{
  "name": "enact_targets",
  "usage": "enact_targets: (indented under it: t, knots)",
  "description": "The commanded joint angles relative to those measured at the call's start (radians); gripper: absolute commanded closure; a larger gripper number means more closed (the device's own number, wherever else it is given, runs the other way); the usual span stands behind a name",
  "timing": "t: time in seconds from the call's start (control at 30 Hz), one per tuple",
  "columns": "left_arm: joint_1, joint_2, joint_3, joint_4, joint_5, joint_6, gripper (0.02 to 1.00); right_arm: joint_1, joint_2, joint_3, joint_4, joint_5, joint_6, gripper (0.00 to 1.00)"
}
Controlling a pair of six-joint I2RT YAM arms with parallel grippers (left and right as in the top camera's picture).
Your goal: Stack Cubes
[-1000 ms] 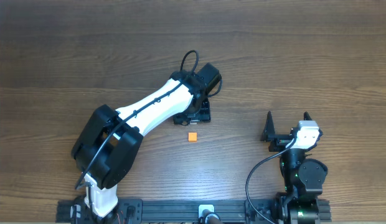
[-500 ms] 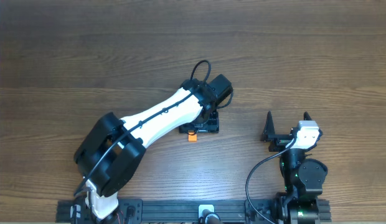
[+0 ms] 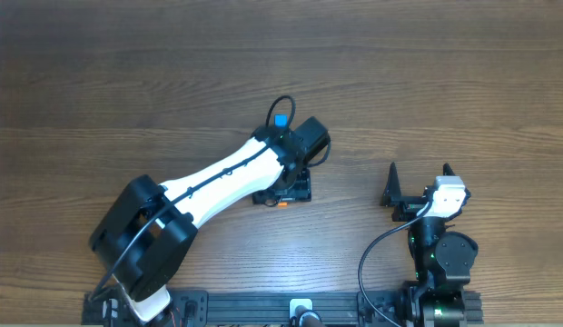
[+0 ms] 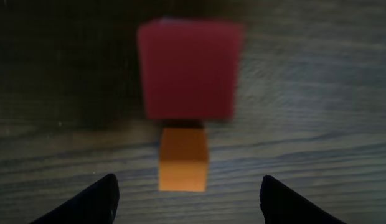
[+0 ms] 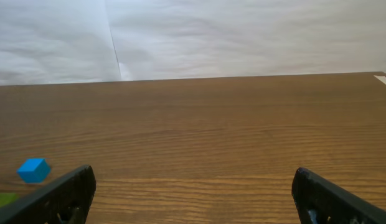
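A small orange cube (image 4: pixel 183 160) lies on the wooden table between the fingers of my left gripper (image 4: pixel 188 182), which stands open around it without touching. Just past it is a red cube (image 4: pixel 190 68), larger in view and blurred; I cannot tell whether it rests on the table. From above, the left gripper (image 3: pixel 283 193) covers most of the orange cube (image 3: pixel 281 203). A blue cube (image 3: pixel 281 119) sits behind the left wrist, also seen as the blue cube (image 5: pixel 32 169). My right gripper (image 3: pixel 419 173) stands open near its base, away from the cubes, with nothing between its fingers (image 5: pixel 62 199).
A green object (image 5: pixel 2 200) peeks in at the edge of the right wrist view, close to the blue cube. The left arm (image 3: pixel 218 173) stretches diagonally across the table's middle. Bare wood (image 3: pixel 463 82) spreads around the right gripper and along the far side.
The left gripper has come down from behind the orange cube to straddle it, swinging right and then back left. The blue cube, earlier hidden under the wrist, has come into view. The right arm kept still.
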Motion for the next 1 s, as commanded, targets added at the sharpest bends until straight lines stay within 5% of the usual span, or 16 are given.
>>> enact_targets:
  t: [0.03,1.0]
  knots:
    - [0.001,-0.037,-0.039,0.010,0.021,-0.026,0.299,0.005,-0.003,-0.005,-0.002,0.008,-0.002,0.009]
    - [-0.009,0.009,-0.068,0.070,0.024,-0.040,0.299,0.005,-0.003,-0.005,-0.002,0.008,-0.002,0.009]
